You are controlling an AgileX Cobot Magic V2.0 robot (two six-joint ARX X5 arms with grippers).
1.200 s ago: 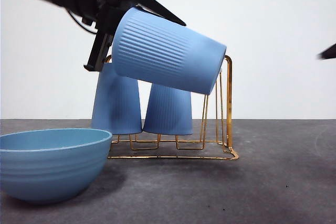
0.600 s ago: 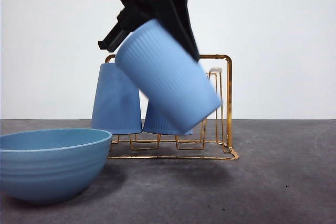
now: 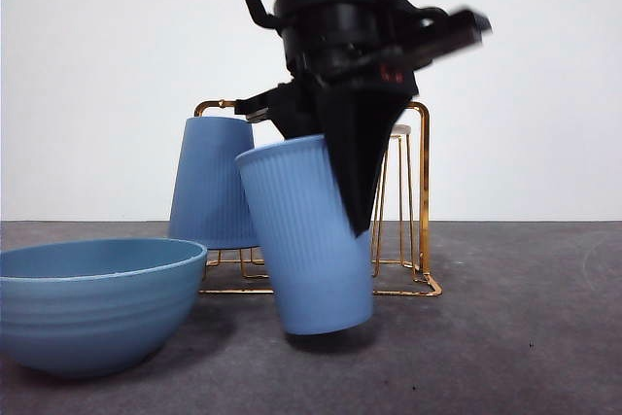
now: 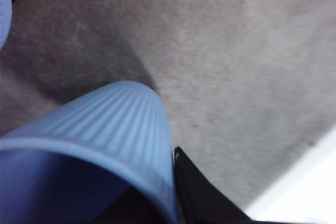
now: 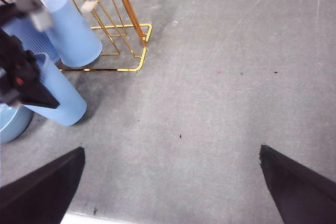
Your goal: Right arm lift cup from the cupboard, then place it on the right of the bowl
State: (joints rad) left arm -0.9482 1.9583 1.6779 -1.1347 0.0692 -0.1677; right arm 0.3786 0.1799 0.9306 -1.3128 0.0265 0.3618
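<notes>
A ribbed blue cup [image 3: 306, 240] hangs mouth up and slightly tilted, its base just at the grey table, right of the bowl [image 3: 92, 303] and in front of the cupboard [image 3: 420, 191]. The left gripper [image 3: 355, 177] is shut on the cup's rim. The left wrist view shows the cup [image 4: 105, 140] close up, with a black finger [image 4: 205, 200] against its outer wall. My right gripper [image 5: 173, 182] is open and holds nothing, high over bare table. From there I see the cup [image 5: 58, 98] in the other arm [image 5: 23, 77], the cupboard [image 5: 126, 24] and the bowl's edge [image 5: 10, 121].
Another blue cup [image 3: 214, 182] stands upside down on the cupboard's left side, and it also shows from the right wrist [image 5: 73, 30]. A white-tipped prong [image 3: 398, 130] at the cupboard's right end stands bare. A white wall runs behind the table.
The held cup has swung from a steep tilt to nearly upright. It has come down in front of the cupboard to table level, right of the bowl. The arm now hangs above it.
</notes>
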